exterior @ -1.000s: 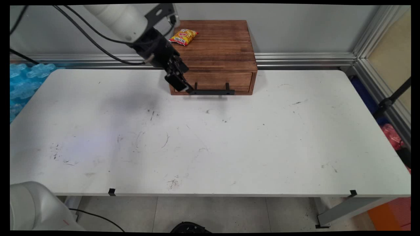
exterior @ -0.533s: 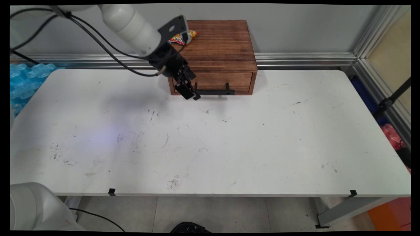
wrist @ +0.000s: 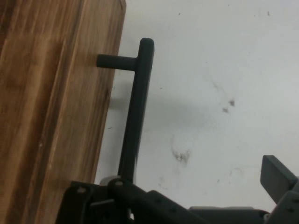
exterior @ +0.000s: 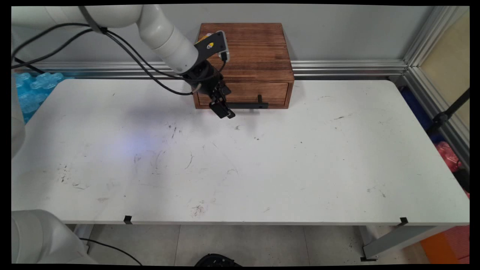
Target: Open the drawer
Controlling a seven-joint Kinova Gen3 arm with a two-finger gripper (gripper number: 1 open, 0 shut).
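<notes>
The claw (exterior: 224, 112) sits low at the front of the wooden drawer box (exterior: 258, 52), right at the left end of its black handle bar (exterior: 247, 105). In the hand view the handle (wrist: 135, 112) runs up the picture beside the wooden drawer front (wrist: 51, 116), held off it by a short black post, and its lower end passes behind the claw's linkage. One finger (wrist: 278, 177) shows at the lower right, well away from the bar, so the claw looks spread wide; the other finger is down by the wood at the lower left, and I can't quite make out whether it touches the handle. Nothing is pinched between them as far as the view shows. The drawer front sits flush with the box. On the box's top, a sliver of a yellow packet (exterior: 201, 37) peeks out behind the arm's wrist. The box stands at the far middle of the white tabletop (exterior: 262, 168), against the wall, and black cables (exterior: 123, 48) loop down from the arm
</notes>
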